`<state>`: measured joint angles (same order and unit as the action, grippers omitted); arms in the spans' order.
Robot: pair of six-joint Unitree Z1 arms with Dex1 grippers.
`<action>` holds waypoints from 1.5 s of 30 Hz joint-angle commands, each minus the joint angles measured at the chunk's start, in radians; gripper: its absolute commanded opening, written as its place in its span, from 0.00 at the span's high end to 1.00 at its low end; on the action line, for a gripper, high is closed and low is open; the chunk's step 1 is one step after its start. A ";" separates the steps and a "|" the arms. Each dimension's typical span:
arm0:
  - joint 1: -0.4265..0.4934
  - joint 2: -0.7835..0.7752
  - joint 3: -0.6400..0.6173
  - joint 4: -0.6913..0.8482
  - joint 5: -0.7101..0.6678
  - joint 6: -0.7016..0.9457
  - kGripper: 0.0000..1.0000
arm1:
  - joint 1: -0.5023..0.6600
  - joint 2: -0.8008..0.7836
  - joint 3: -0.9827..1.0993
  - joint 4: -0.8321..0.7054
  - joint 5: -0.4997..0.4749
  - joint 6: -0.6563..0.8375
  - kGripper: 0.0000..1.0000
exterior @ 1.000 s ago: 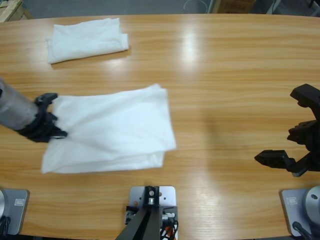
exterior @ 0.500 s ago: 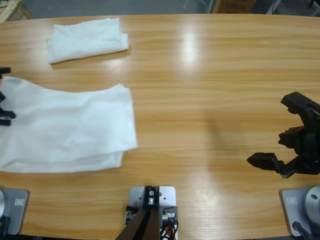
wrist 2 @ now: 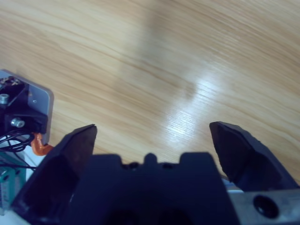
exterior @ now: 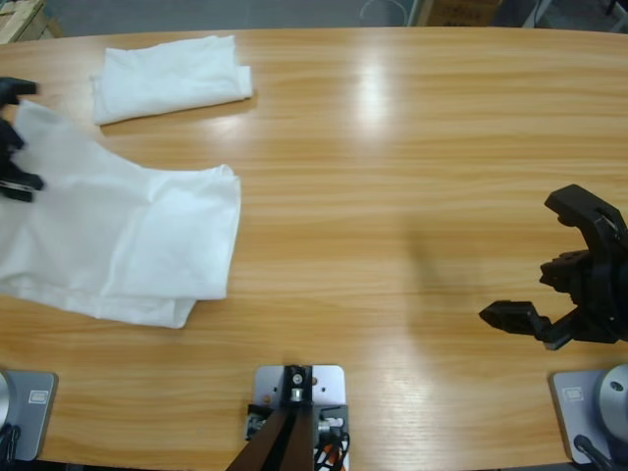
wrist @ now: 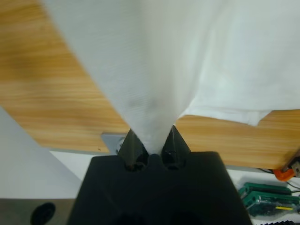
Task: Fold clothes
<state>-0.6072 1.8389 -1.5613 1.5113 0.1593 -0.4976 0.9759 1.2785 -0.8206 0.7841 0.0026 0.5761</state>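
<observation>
A folded white garment [exterior: 128, 240] lies at the table's left side, stretched toward the left edge. My left gripper [exterior: 12, 137] sits at that edge, shut on the garment's upper left corner. In the left wrist view the cloth [wrist: 187, 61] narrows to a pinched point between the closed jaws of the left gripper [wrist: 152, 147]. A second folded white garment [exterior: 172, 77] rests at the back left, apart from the first. My right gripper [exterior: 545, 263] hovers over bare wood at the right, open. The right wrist view shows the right gripper [wrist 2: 154, 140] with nothing between its wide-spread jaws.
The wooden table [exterior: 412, 167] runs bare from the garments to the right gripper. Its front edge shows in the left wrist view, with floor below it.
My left gripper has dragged the garment left and toward the back, so the cloth now sits near the table's left edge and skewed. The right gripper crept slightly leftward.
</observation>
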 commanded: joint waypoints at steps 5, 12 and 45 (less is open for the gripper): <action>-0.116 0.285 -0.239 0.147 -0.137 0.000 1.00 | -0.006 0.028 0.043 -0.036 0.023 0.005 0.00; -0.201 0.414 -0.277 0.136 -0.170 0.007 1.00 | -0.006 0.044 0.044 -0.046 0.025 0.004 0.00; -0.376 0.457 -0.578 0.086 -0.234 0.094 0.00 | -0.006 0.048 0.041 -0.042 0.032 -0.016 0.00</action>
<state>-0.9199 2.3215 -2.0574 1.5131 -0.0660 -0.3696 0.9759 1.3076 -0.8048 0.7430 0.0234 0.5701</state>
